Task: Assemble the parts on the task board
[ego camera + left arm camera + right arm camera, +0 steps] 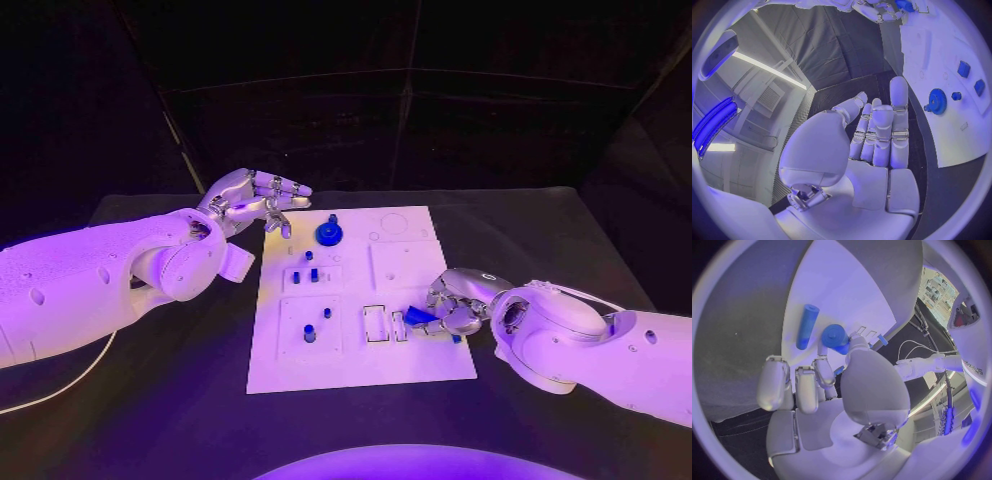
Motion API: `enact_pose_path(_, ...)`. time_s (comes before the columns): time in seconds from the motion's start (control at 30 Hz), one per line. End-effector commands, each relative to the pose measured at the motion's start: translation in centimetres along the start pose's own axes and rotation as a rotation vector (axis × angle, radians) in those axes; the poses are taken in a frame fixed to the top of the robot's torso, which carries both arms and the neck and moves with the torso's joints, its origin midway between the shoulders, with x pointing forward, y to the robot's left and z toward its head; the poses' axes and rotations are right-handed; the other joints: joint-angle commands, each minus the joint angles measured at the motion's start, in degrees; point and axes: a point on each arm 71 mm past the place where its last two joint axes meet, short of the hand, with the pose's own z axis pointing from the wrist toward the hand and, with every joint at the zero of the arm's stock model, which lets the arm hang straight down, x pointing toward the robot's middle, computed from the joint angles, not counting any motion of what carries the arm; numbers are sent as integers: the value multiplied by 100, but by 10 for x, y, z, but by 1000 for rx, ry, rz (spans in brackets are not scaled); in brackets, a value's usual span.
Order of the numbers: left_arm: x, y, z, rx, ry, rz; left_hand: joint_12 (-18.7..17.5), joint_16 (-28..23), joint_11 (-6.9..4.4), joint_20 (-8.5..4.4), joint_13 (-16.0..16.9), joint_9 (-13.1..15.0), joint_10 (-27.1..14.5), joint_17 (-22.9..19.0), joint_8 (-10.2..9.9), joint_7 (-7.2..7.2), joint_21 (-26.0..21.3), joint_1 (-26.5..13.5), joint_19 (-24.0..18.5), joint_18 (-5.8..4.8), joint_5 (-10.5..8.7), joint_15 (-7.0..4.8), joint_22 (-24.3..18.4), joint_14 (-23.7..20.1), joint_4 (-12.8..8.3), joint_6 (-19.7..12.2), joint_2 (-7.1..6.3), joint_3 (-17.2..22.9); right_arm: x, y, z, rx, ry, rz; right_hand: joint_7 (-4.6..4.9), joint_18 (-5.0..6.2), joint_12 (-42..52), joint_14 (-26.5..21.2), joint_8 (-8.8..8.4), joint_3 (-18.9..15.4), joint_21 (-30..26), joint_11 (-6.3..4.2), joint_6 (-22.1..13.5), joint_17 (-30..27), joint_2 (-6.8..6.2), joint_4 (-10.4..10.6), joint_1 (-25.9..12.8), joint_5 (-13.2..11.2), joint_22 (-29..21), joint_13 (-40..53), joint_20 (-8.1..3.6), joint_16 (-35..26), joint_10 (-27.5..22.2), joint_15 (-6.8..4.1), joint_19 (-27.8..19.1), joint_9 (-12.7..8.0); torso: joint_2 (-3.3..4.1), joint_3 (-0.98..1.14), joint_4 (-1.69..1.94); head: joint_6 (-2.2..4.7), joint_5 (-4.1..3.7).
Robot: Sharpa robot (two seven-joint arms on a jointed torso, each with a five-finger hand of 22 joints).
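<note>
Both hands differ: right hand (459, 312) fingers pinch a blue part (836, 337); left hand (257, 203) fingers close together, holding nothing

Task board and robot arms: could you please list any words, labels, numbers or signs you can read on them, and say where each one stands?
None can be read.
The task board bears only outlines and recesses.
The left hand and right hand show no lettering.

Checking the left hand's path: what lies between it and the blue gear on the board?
In the head view, only bare white task board separates the left hand from the blue gear.
</note>
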Motion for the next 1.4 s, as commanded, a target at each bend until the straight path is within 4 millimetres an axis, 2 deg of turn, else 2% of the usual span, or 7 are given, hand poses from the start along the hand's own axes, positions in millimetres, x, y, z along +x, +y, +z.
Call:
enact_pose_path(0.03,1,-1,0,5,12,-5,38,20,-7,1,7,-4,-43,-8,-20,3,-32,-25,-26,66,30,7,-6,-39,22,-23,39,-9,11,-1,-1,16,42,-9,-19,-63,45,376,50,-8,43,-3,28,386,74,-7,76,72,19,29,7,27,64,-30,38,-1077,0,-1,-10,-3,13)
enact_pose_path(0.3,1,-1,-1,4,13,-5,38,20,-7,1,7,-4,-43,-8,-20,3,-32,-25,-26,66,30,7,-6,-39,22,-23,39,-9,9,3,-7,-8,7,74,-61,-92,154,401,116,30,137,-45,110,509,305,-39,269,547,194,241,-22,88,212,-65,100,-1044,-9,-10,-15,6,-6)
enact_pose_path(0.47,1,-1,0,5,13,-5,38,20,-7,1,7,-4,-43,-8,-20,3,-32,-25,-26,66,30,7,-6,-39,22,-23,39,-9,6,6,-14,-31,-13,118,-99,-97,203,412,84,67,160,-78,230,567,408,-67,382,630,231,340,-43,118,289,-90,114,-1056,-8,1,0,16,-16)
enact_pose_path(0.73,1,-1,0,7,13,-5,48,20,-8,2,9,-4,-48,-19,-17,2,-34,-26,-25,67,30,7,-8,-44,28,-23,46,-9,1,13,-22,-71,-70,210,-175,-110,257,427,-54,208,203,-148,449,653,590,-106,594,700,308,479,-97,161,393,-149,142,-1090,1,-4,-4,22,-7)
enact_pose_path(1.07,1,-1,-1,7,14,-5,48,20,-8,2,9,-4,-48,-19,-17,2,-34,-26,-25,67,30,7,-8,-44,28,-23,46,-9,0,24,-23,-106,-94,276,-178,-112,263,430,-124,240,208,-155,499,672,620,-82,601,716,316,511,-110,170,414,-159,144,-1105,8,-2,-7,9,22)
enact_pose_path(1.17,2,-1,-1,7,14,-6,48,20,-8,2,9,-4,-48,-19,-17,2,-34,-26,-25,67,30,7,-8,-44,28,-23,46,-9,4,29,-19,-104,-58,274,-150,-116,246,424,-208,145,214,-130,515,651,538,8,435,707,328,507,-105,160,411,-142,146,-1122,10,-4,-8,14,22)
enact_pose_path(1.4,4,-2,0,9,19,-7,53,22,-9,2,11,-3,-49,-21,-14,1,-36,-23,-24,68,30,6,-9,-45,29,-22,50,-7,13,43,-6,-105,14,266,-145,-117,233,422,-320,16,218,-122,598,649,484,12,290,574,340,524,-92,158,424,-133,145,-1126,10,-9,13,14,3)
